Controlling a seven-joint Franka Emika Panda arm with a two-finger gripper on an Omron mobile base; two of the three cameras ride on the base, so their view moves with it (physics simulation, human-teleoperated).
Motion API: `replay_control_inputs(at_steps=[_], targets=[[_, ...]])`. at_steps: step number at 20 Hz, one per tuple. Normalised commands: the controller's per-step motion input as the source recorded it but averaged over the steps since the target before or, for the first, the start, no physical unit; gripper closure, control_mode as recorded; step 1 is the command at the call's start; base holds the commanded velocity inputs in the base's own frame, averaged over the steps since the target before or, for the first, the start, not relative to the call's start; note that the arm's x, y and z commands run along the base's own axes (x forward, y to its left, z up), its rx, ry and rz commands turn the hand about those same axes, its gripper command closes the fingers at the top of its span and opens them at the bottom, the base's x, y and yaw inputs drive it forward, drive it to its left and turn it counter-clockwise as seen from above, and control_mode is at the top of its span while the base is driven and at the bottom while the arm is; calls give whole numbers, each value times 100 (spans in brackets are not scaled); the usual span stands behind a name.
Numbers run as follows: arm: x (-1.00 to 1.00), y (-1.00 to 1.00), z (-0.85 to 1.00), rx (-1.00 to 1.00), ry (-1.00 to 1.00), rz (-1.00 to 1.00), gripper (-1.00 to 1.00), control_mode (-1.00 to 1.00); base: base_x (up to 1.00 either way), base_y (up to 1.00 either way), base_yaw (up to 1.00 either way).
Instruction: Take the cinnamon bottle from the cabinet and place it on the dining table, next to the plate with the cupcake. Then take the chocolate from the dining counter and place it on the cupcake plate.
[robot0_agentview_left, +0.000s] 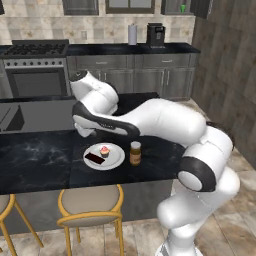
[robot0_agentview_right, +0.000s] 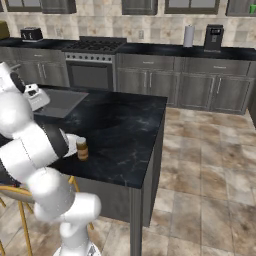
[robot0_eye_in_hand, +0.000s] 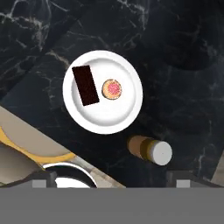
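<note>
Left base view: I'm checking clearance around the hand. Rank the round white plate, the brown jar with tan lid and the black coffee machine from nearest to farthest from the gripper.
1. Round white plate, just below the gripper on the island.
2. Brown jar with tan lid, standing right of the plate.
3. Black coffee machine, on the far worktop.

The white arm (robot0_agentview_left: 165, 120) folds forward from its base, elbow bent, wrist raised and hand turned downward, its gripper's fingertips too hidden to judge.
</note>
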Motion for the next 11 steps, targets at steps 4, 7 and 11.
replay_control_inputs(at_steps=[4,7,11], targets=[[-70,-96,67,32,-8,0,-100,-100,0,0,0],[-71,-100,56,31,-12,0,-100,-100,0,0,0],[-80,-100,49,32,-16,0,-100,-100,0,0,0]])
